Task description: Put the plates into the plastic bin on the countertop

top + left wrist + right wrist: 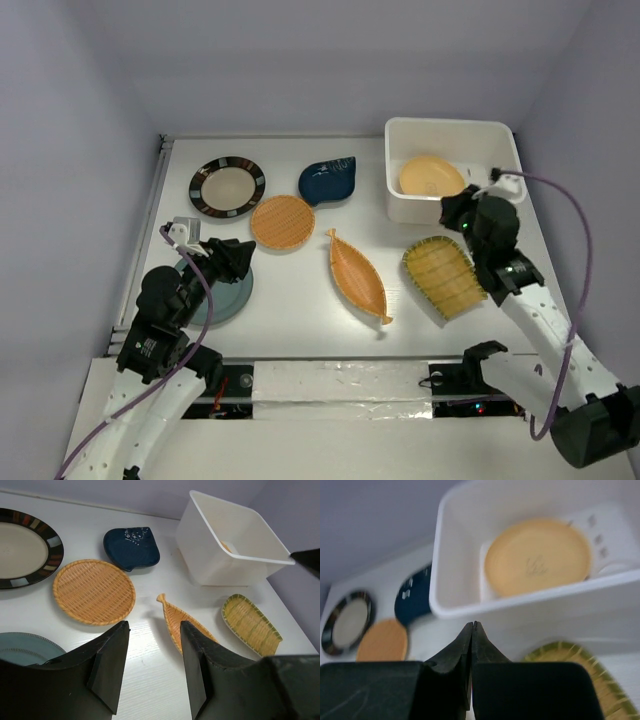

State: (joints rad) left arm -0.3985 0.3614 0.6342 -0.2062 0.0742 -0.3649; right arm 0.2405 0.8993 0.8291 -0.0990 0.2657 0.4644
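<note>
While the right gripper (pixel 473 626) hangs closed and empty before the plastic bin (pixel 440 555) holding the yellow-orange plate (pixel 537 555), its faint mark unreadable, the left gripper (pixel 153 632) gapes empty over the teal plate (pixel 20 647).

White arms (pixel 545 330), black jaws, purple cables (pixel 587 235).

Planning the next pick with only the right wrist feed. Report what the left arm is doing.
Observer: The left end effector is open and empty, by the pale teal plate.
Operator: That plate isn't in my view. Name anything else I'm missing.
Observer: An orange boat-shaped dish lies mid-table, to the left of the yellow-green ribbed dish in the top view.
</note>
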